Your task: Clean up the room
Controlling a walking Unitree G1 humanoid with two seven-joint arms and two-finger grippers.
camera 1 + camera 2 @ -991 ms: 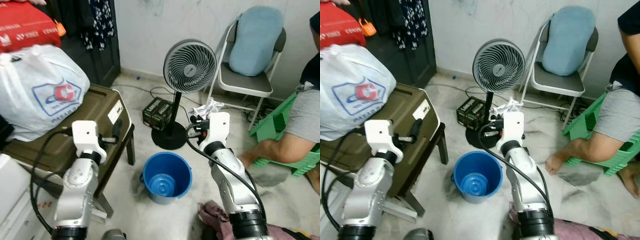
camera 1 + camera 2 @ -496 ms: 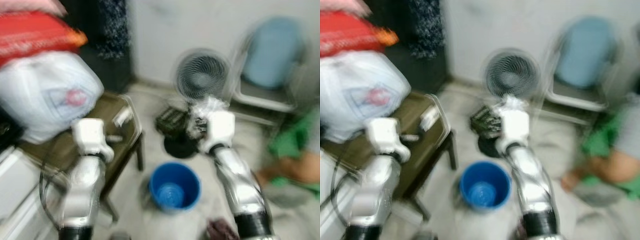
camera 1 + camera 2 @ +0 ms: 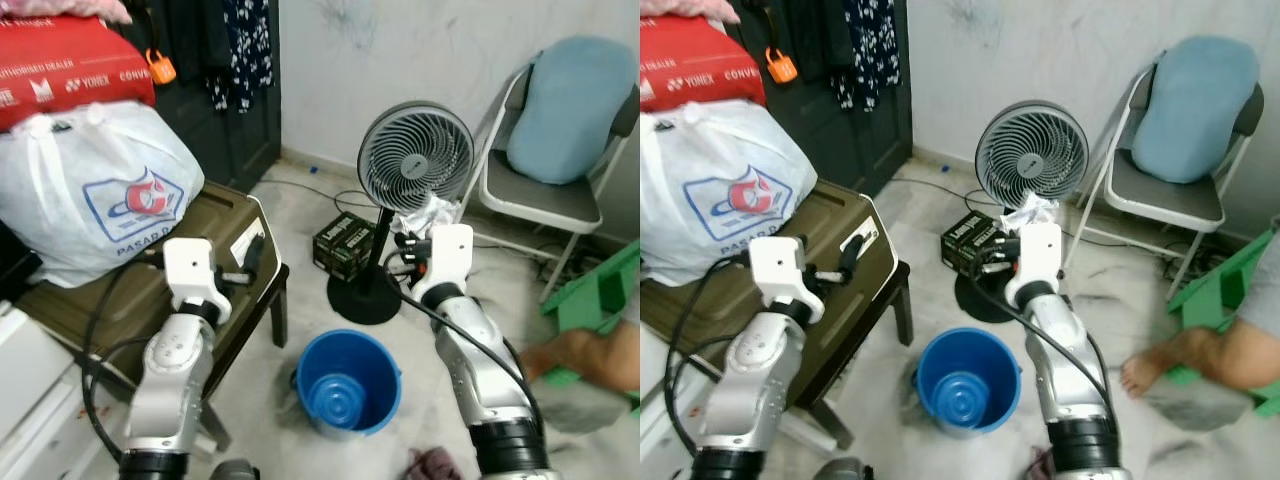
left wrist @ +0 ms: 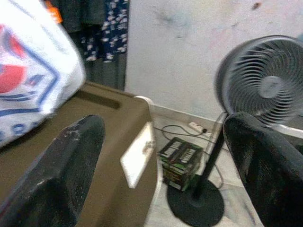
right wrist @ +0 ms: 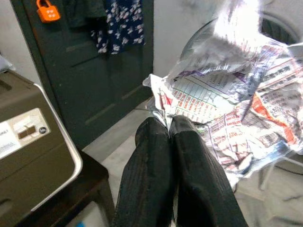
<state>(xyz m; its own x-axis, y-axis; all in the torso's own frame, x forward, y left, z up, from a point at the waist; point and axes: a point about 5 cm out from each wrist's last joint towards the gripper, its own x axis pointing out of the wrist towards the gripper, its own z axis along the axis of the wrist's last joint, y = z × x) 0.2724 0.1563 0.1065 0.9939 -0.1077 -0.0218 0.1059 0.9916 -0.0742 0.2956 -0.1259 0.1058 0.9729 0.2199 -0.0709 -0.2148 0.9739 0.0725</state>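
The right pincer (image 5: 168, 130) is pinching a crumpled newspaper (image 5: 236, 99), held up in front of the fan (image 3: 415, 155). A blue bucket (image 3: 348, 380) sits on the floor below, between both arms. The left pincer (image 4: 161, 156) is spread wide over a brown case (image 3: 120, 290). A white bag (image 3: 95, 190) sits on that case.

- A crumpled newspaper (image 5: 236, 109), white with small print and red and purple patches, is pinched at one edge between the right gripper's (image 5: 169, 130) two closed black fingers (image 5: 147, 161), held up in the air in front of the fan.
- A round blue bucket (image 3: 348, 382) stands upright and open on the floor, below the paper.
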